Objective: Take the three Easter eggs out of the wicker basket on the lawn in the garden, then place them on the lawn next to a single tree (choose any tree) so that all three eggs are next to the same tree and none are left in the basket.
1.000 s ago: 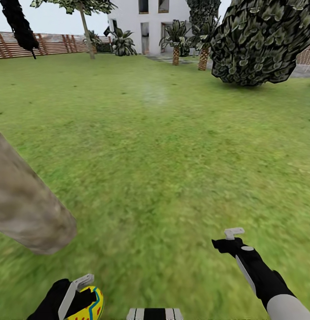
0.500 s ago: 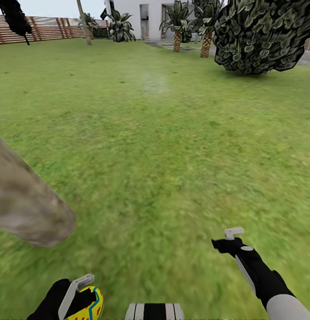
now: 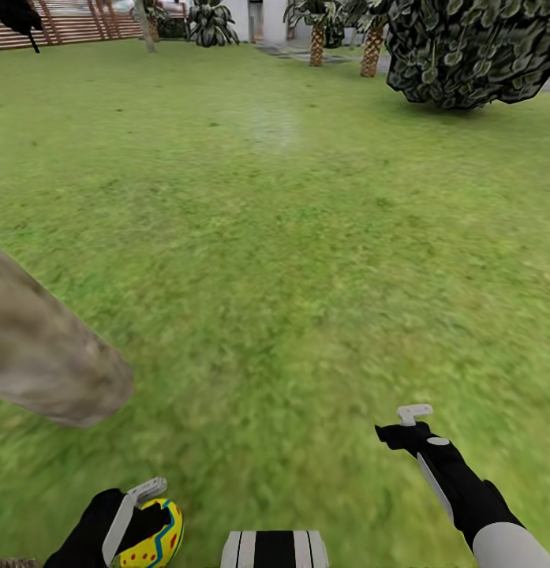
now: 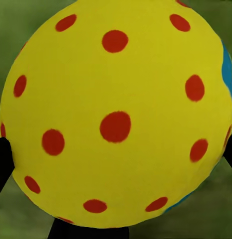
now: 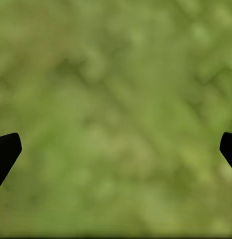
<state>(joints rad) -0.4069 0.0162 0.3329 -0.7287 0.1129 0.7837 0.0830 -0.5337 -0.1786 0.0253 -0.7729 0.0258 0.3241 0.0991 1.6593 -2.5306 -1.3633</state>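
A yellow Easter egg [image 3: 158,536] with red dots and a blue stripe sits in my left gripper [image 3: 144,527], which is shut on it at the bottom left of the head view. In the left wrist view the egg [image 4: 116,114] is very close, with dark fingers [image 4: 2,159] at its sides. Just left of and ahead of that gripper, a thick mottled grey-brown tree trunk [image 3: 46,355] meets the lawn [image 3: 290,260]. My right gripper [image 3: 405,424] hangs open over bare grass at the lower right, with only grass between its fingertips [image 5: 7,149]. A bit of the wicker basket's rim shows at the bottom left corner; the other eggs are out of view.
A big dark-leaved bush [image 3: 472,47] stands at the far right. Small palms [image 3: 316,35] and a brown slatted fence [image 3: 69,20] line the far edge of the garden. My striped base [image 3: 275,550] shows at the bottom middle. Open grass stretches ahead.
The whole picture has shifted: the camera tilted down, so the house and fence slid up partly out of the frame. The egg stays in my left gripper, and the arms hold their places.
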